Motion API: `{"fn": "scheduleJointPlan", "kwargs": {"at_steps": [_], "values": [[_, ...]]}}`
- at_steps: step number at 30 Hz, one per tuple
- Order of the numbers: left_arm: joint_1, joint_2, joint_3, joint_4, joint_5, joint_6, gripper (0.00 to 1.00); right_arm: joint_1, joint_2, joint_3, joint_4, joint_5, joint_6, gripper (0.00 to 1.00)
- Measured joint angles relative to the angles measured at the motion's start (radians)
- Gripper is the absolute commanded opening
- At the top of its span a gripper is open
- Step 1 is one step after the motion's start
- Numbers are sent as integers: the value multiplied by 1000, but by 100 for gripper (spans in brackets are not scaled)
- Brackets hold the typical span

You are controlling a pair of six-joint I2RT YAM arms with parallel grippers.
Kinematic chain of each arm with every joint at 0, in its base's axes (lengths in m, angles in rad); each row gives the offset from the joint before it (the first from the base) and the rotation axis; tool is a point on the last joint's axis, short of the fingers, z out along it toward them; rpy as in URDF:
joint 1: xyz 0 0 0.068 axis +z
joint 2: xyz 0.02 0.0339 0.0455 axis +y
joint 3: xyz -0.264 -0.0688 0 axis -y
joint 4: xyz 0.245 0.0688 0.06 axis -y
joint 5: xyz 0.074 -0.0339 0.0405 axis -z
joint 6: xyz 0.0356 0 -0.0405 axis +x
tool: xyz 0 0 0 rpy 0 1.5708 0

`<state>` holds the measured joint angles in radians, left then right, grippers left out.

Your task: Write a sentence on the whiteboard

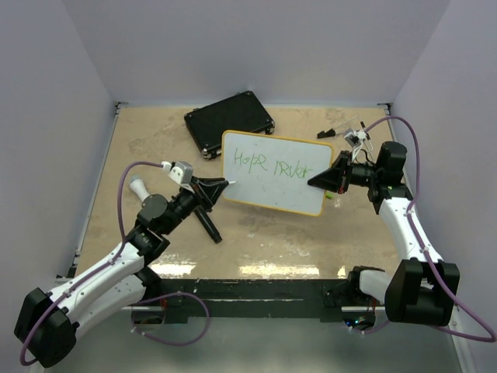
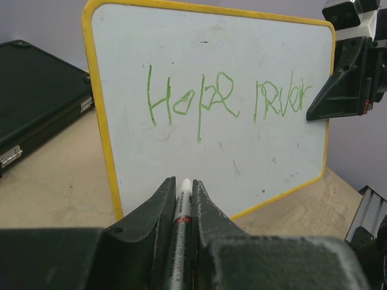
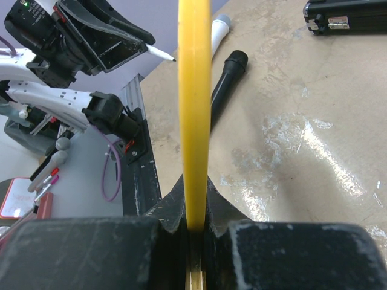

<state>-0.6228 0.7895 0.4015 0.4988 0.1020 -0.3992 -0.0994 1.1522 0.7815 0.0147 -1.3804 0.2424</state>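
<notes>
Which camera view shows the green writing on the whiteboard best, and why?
The left wrist view: the green writing faces the lens, large and legible across the whiteboard. The top external view shows it small and slanted. The right wrist view meets the board edge-on, so only its yellow rim shows, no writing.

The whiteboard [image 1: 273, 172] stands mid-way across the desk [image 1: 264, 242] between my hands. Its right edge is in my right hand [image 1: 314, 180], and my left hand [image 1: 224, 185], with a marker [image 2: 183, 202] in it, is just beside its left edge. The sentence [image 1: 272, 165] runs across the board's upper half. The case [image 1: 230, 120] lies behind the board's left end, and a black microphone [image 1: 208, 225] lies on the desk under my left hand.
</notes>
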Motion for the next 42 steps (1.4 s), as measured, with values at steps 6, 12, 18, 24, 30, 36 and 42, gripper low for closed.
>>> {"fn": "scheduleJointPlan", "kwargs": {"at_steps": [6,12,18,24,30,36,42], "values": [[-48,-7,0,-24,-32,3,0,0,0,0,0,0,0,0],[-72,-24,0,-46,-68,16,0,0,0,0,0,0,0,0],[-72,-20,-3,-26,-103,18,0,0,0,0,0,0,0,0],[-72,25,-2,8,-122,26,0,0,0,0,0,0,0,0],[-72,67,2,9,-130,30,0,0,-1,0,0,0,0,0],[-72,78,3,18,-137,45,0,0,-1,0,0,0,0,0],[-72,103,10,35,-144,50,0,0,-1,0,0,3,0,0]]}}
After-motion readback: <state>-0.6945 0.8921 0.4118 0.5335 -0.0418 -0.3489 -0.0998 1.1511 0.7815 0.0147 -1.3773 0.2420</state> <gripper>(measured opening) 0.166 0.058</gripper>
